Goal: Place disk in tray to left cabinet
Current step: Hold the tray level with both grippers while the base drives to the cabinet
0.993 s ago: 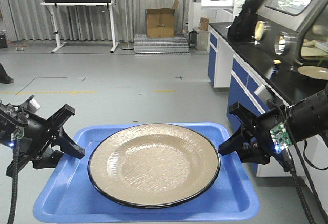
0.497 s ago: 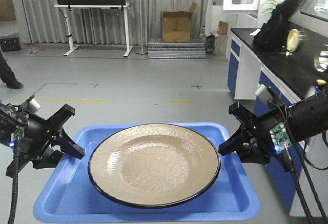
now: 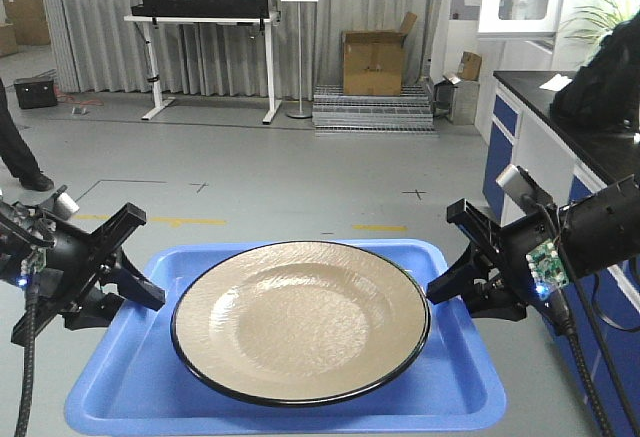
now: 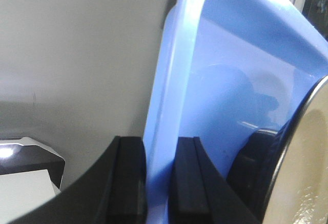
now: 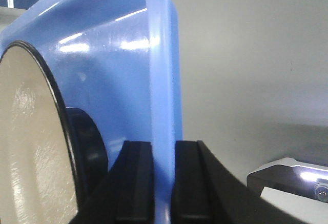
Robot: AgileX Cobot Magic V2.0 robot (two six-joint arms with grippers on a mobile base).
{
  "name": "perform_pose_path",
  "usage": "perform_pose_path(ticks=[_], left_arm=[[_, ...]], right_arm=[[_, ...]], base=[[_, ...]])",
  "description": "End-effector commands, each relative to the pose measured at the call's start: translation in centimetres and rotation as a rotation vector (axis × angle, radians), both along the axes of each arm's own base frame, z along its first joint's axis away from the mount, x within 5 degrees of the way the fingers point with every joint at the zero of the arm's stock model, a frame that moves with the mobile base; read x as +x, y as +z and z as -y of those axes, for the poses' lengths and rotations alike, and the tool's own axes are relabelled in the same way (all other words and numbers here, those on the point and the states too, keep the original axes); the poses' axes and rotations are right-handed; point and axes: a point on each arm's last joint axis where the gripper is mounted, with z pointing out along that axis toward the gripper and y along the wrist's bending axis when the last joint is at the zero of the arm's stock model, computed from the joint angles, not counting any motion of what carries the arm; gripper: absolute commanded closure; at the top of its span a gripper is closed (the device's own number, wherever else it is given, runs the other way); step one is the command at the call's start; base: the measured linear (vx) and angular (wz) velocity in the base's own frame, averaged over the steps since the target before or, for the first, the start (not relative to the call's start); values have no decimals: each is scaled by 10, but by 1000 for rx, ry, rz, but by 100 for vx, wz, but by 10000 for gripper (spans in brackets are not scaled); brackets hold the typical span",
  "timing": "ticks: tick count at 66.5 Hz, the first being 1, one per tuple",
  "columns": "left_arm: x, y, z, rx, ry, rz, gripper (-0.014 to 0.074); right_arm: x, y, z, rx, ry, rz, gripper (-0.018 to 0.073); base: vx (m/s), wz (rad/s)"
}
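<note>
The grey floor [image 3: 300, 172] fills the upper half of the front view; a blue-fronted counter [image 3: 520, 127] runs along it at 3 o'clock, with a black bag [image 3: 600, 82] on its dark top. The tray [image 3: 130, 382] spans the lower half, level, with the disk [image 3: 300, 322] lying flat at its centre and reaching nearly to its near and far rims. The left pincer [image 3: 140, 267] grips the tray's rim at 9 o'clock; its wrist view shows the black fingers [image 4: 128, 178] pressed against either side of the blue rim [image 4: 164, 106], the jaws parted only by that rim's thickness, with the disk's edge [image 4: 302, 172] at 4 o'clock. The right pincer [image 3: 450, 262] clamps the rim at 3 o'clock in the same way, closed on the blue wall [image 5: 159, 55], with the disk [image 5: 31, 147] at 8 o'clock. At 12 o'clock, far back, stands a cardboard box [image 3: 375, 57]; at 11 o'clock is a white table [image 3: 205, 22].
</note>
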Motion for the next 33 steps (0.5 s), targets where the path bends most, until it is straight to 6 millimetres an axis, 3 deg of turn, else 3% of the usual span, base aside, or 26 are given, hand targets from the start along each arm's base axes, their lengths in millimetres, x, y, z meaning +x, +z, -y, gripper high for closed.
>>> perform_pose_path(ticks=[1,33], left_arm=[[-10,39,13,-162,20,62,596],[-10,39,13,-162,20,62,596]], right_arm=[[-11,37,-10,132,2,76,565],[-11,37,-10,132,2,76,565]], base=[[57,5],[60,1]])
